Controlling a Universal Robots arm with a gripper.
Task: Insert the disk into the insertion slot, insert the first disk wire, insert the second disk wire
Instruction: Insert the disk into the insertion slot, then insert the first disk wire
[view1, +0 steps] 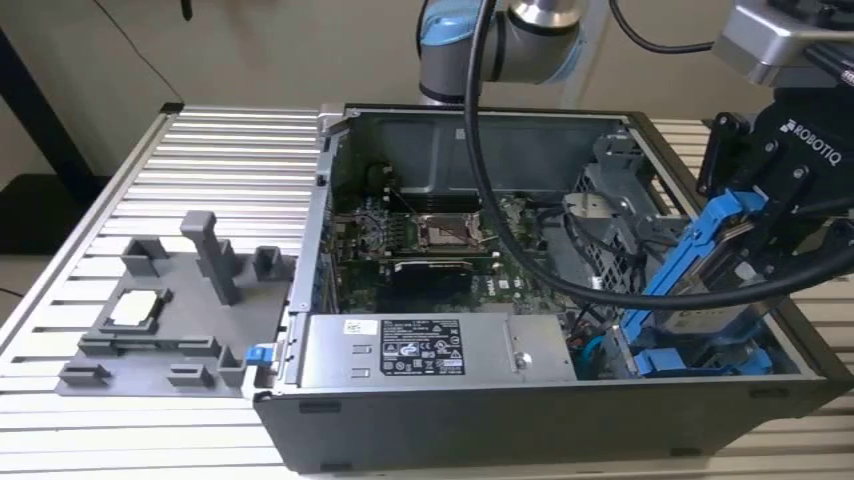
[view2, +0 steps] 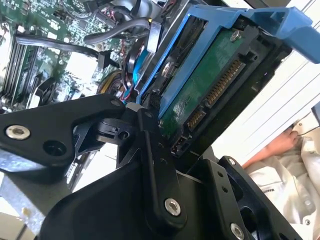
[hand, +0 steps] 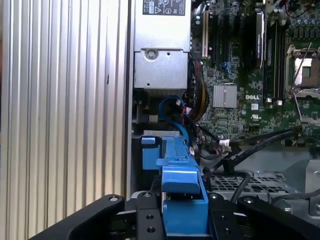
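Gripper (view1: 750, 228) fingers (view2: 152, 145) clamped tight on disk (view1: 705, 262) carrier. Disk tilted in blue carrier, lifted above open computer case (view1: 534, 425), at case's end toward exterior view's right. Lower edge hangs over blue frames (view1: 707, 360) inside case.

White lettering (view1: 811, 143) marks the gripper (view1: 763, 225) body; a black-and-white label (view1: 420, 346) with warning symbols is on the silver box (view1: 534, 352).
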